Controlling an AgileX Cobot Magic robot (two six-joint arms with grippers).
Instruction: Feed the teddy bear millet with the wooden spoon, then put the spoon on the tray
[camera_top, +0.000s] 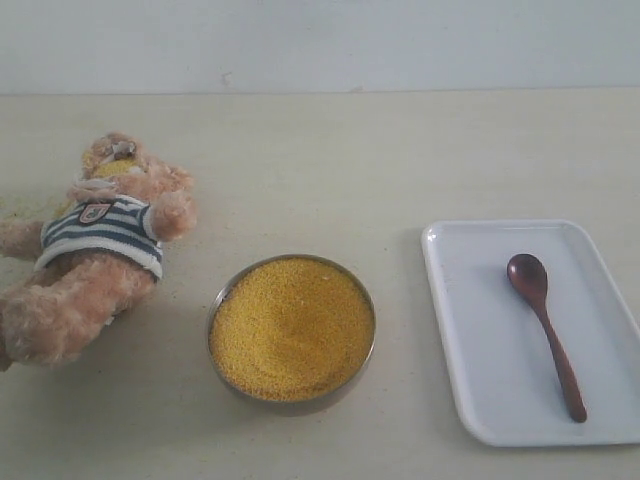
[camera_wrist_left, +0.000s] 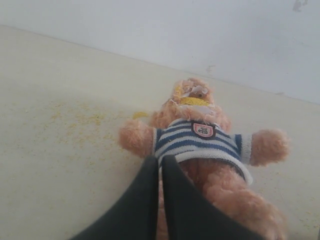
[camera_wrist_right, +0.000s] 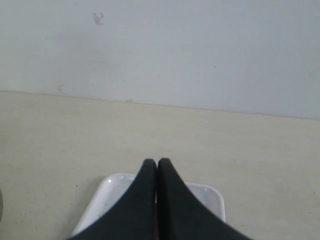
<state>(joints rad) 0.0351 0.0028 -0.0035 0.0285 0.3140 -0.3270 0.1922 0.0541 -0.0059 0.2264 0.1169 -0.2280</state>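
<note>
Open table (camera_top: 400, 300) between bowl (camera_top: 213, 320) and tray (camera_top: 470, 330); wooden spoon (camera_top: 546, 330) apparently unobstructed.

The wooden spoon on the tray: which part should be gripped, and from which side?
I would grip the wooden spoon by the middle of its slim handle, from above, closing across it. It lies flat on the tray, so only the top is free; the handle is straight and narrow, the oval bowl wider.

Yellow millet (camera_top: 292, 328), white tray (camera_top: 470, 330), reddish-brown wooden spoon (camera_top: 545, 328).
</note>
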